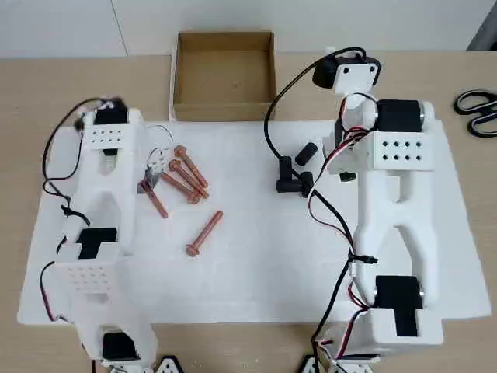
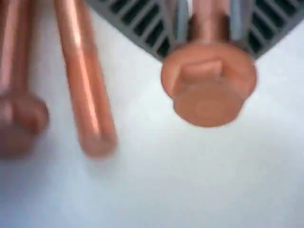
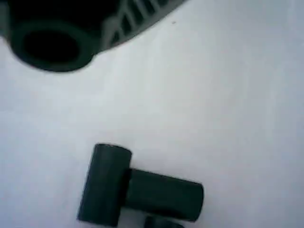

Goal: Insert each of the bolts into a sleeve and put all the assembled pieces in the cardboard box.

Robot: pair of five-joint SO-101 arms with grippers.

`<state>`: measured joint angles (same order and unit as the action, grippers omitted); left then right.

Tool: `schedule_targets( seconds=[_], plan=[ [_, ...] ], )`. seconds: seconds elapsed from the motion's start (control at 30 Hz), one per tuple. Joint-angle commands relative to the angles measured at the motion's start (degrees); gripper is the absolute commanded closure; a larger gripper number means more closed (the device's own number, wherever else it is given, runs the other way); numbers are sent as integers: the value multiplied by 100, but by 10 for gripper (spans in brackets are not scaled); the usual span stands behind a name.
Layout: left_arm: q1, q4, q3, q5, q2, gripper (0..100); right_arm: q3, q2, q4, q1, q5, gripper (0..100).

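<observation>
High view: I count five copper bolts [image 1: 203,233] around nine o'clock and, I think, four black sleeves [image 1: 305,153] near two o'clock. The cardboard box [image 1: 224,113] stands at twelve.

Left wrist view: my left gripper [image 2: 206,26] is closed on one bolt [image 2: 206,85], just under its head.

Right wrist view: my right gripper [image 3: 57,19] seems clamped on one sleeve [image 3: 50,45]. I should align both axes before pushing.

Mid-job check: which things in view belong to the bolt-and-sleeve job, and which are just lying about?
Job: held bolt; loose bolts; held sleeve; loose sleeves; cardboard box.
Lying about: scissors.
</observation>
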<state>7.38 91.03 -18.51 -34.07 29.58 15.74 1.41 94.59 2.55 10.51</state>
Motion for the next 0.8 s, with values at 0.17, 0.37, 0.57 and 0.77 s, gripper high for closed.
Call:
schedule_targets(
  seconds=[0.17,0.37,0.57,0.77],
  plan=[
    [-35,774,-593,3402,-26,994,35,-31,-75,13,-9,993],
    [-26,642,-171,3587,-26,992,35,-31,-75,13,-9,993],
    [9,589,22,3666,-35,903,35,-31,-48,13,-9,993],
    [9,299,40,3648,-18,906,35,-31,-31,-4,-9,993]
  ],
)
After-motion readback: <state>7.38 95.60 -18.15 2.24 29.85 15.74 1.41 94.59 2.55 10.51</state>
